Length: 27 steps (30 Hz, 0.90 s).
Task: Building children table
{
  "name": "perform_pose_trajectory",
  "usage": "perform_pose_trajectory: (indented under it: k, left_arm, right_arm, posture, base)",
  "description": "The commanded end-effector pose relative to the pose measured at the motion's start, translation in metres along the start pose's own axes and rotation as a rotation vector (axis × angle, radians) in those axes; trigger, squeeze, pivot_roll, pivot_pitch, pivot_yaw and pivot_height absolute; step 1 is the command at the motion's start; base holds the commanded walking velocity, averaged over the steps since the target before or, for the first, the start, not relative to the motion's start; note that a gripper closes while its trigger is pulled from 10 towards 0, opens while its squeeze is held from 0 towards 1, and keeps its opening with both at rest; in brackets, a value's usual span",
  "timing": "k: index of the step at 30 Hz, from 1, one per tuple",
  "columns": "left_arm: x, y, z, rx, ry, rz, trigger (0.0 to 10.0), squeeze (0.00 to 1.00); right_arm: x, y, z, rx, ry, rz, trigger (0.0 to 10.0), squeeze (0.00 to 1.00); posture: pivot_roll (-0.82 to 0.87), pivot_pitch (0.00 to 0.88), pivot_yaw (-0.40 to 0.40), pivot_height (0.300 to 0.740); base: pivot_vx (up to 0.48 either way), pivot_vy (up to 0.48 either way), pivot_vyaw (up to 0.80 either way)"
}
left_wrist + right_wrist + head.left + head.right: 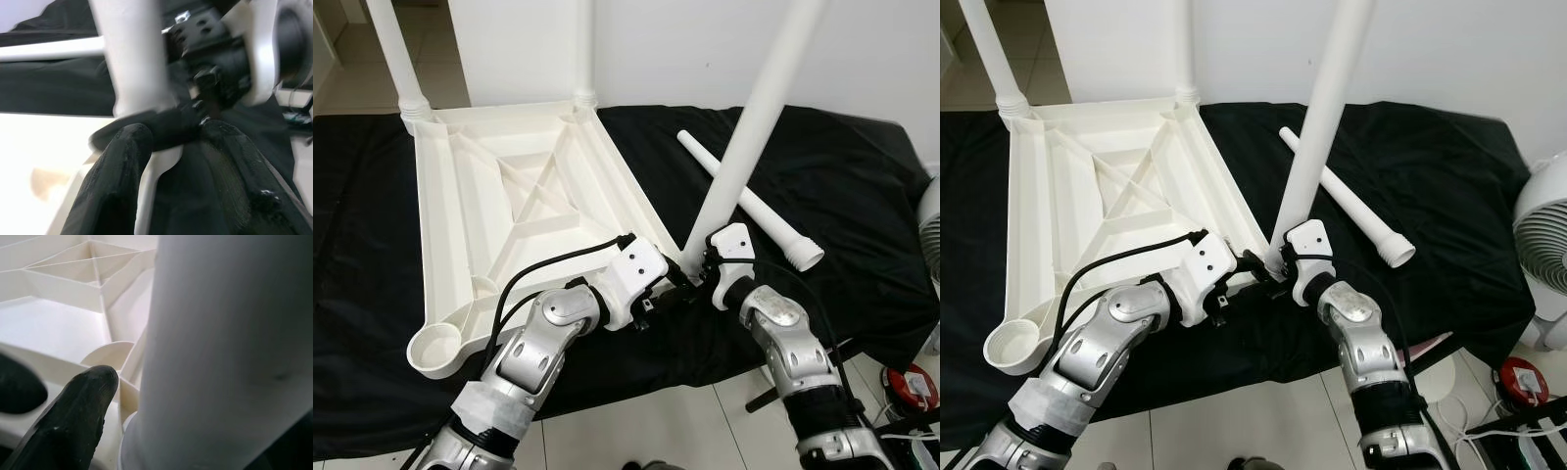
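Note:
A white table top (509, 196) lies upside down on a black cloth. Upright legs stand in its two far corners (396, 54) (584, 49). A third white leg (754, 117) leans over the near right corner, foot at the socket. My right gripper (705, 269) is shut on its lower end; one black finger (73, 416) lies beside the leg (225, 347). My left gripper (677, 277) is at the same corner, its fingers (112, 186) open and gripping nothing. A fourth leg (759, 211) lies loose on the cloth to the right.
The near left corner socket (435, 351) holds no leg. A white fan (1547, 245) stands at the right, past the cloth's edge. A red object (913, 387) and cables lie on the tiled floor at the lower right. A white wall runs behind.

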State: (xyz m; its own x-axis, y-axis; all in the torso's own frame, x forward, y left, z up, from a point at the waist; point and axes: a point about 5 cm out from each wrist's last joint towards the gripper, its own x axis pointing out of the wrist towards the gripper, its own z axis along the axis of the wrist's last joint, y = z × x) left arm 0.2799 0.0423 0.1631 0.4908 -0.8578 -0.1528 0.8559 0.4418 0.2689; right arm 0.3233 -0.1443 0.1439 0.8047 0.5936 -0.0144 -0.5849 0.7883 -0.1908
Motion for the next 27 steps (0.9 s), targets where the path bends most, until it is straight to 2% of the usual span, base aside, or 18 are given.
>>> perform_pose_trajectory:
  k: [1, 3, 4, 6, 7, 19, 20, 22, 23, 25, 27]
  left_arm:
    - [-0.004, 0.000, -0.004, -0.022, 0.015, 0.008, 10.0, 0.00]
    - [-0.005, 0.000, -0.005, -0.021, 0.018, 0.004, 10.0, 0.00]
    - [-0.007, 0.000, -0.006, -0.020, 0.024, 0.001, 10.0, 0.00]
    - [-0.007, 0.000, -0.006, -0.020, 0.024, 0.001, 10.0, 0.00]
    - [-0.009, 0.001, -0.007, -0.019, 0.030, -0.001, 10.0, 0.00]
    - [-0.016, 0.002, -0.010, -0.019, 0.042, -0.010, 10.0, 0.00]
    - [-0.016, 0.002, -0.010, -0.019, 0.043, -0.016, 10.0, 0.00]
    - [-0.016, 0.001, -0.010, -0.019, 0.044, -0.022, 10.0, 0.00]
    - [-0.016, 0.001, -0.010, -0.019, 0.044, -0.024, 10.0, 0.00]
    - [-0.016, 0.001, -0.010, -0.019, 0.045, -0.025, 10.0, 0.00]
    - [-0.016, 0.000, -0.011, -0.022, 0.045, -0.028, 10.0, 0.00]
  right_arm:
    - [0.001, -0.001, -0.001, 0.000, -0.007, 0.029, 8.6, 0.00]
    - [0.002, -0.002, -0.001, -0.004, -0.009, 0.042, 8.6, 0.00]
    - [0.002, -0.002, -0.001, -0.004, -0.009, 0.058, 4.2, 0.00]
    - [0.002, -0.002, -0.001, -0.004, -0.009, 0.058, 4.2, 0.00]
    - [0.002, -0.003, -0.002, 0.001, -0.006, 0.072, 0.0, 0.00]
    - [-0.002, -0.005, -0.012, 0.017, -0.003, 0.110, 0.0, 0.00]
    - [-0.004, -0.006, -0.014, 0.024, 0.000, 0.100, 0.7, 0.00]
    - [-0.005, -0.007, -0.017, 0.030, 0.002, 0.088, 0.7, 0.00]
    - [-0.006, -0.009, -0.017, 0.041, 0.006, 0.063, 10.0, 0.00]
    - [-0.006, -0.010, -0.017, 0.050, 0.007, 0.047, 10.0, 0.00]
    - [-0.006, -0.013, -0.019, 0.029, 0.042, -0.076, 10.0, 0.00]
  posture:
    - [0.07, 0.048, -0.088, 0.740]
    - [0.07, 0.048, -0.088, 0.740]
    - [0.07, 0.049, -0.089, 0.740]
    - [0.07, 0.049, -0.089, 0.740]
    - [0.07, 0.049, -0.089, 0.740]
    - [0.08, 0.037, -0.089, 0.740]
    - [0.08, 0.033, -0.089, 0.740]
    - [0.08, 0.033, -0.089, 0.740]
    - [0.08, 0.033, -0.089, 0.740]
    - [0.08, 0.033, -0.089, 0.740]
    - [0.08, 0.026, -0.094, 0.740]
  base:
    - [0.000, 0.000, 0.00]
    - [0.000, 0.000, 0.00]
    - [0.000, 0.000, 0.00]
    - [0.000, 0.000, 0.00]
    - [0.000, 0.000, 0.00]
    - [0.000, 0.000, 0.00]
    - [0.000, 0.000, 0.00]
    - [0.000, 0.000, 0.00]
    - [0.000, 0.000, 0.00]
    - [0.000, 0.000, 0.00]
    - [0.000, 0.000, 0.00]
